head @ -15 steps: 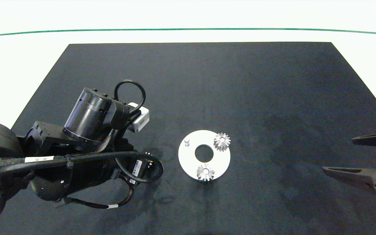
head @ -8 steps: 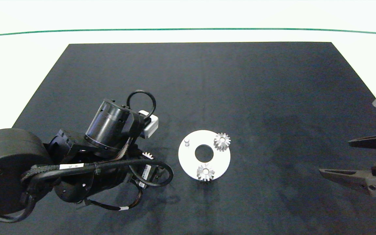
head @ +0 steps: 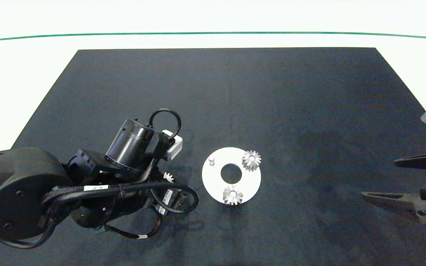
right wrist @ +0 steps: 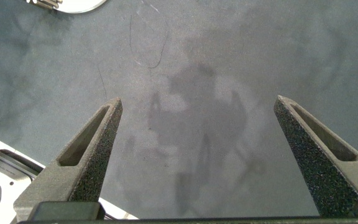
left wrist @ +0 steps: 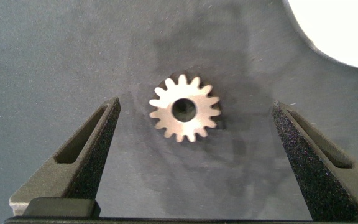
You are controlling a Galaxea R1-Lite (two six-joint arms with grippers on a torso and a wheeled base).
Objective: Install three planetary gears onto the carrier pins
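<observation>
A white round disc [head: 252,181] with a large centre hole lies on the black mat. Two planetary gears sit on its carrier pins, one at the far right [head: 251,160] and one at the near edge [head: 233,195]. One carrier pin [head: 211,160] at the far left stands bare. The third planetary gear [left wrist: 185,109] lies flat on the mat left of the disc, partly hidden under my left arm [head: 168,177]. My left gripper [left wrist: 194,134] hangs open above it, one finger on each side, not touching. My right gripper [head: 390,177] is open at the right edge.
The black mat [head: 235,92] covers most of the white table, with bare mat behind and right of the disc. A green line [head: 213,33] runs across the far table top. The disc's edge [left wrist: 347,31] shows in the left wrist view.
My left arm has moved down, lowering its gripper toward the loose gear. The right gripper shifted slightly. The disc and its two gears have not moved.
</observation>
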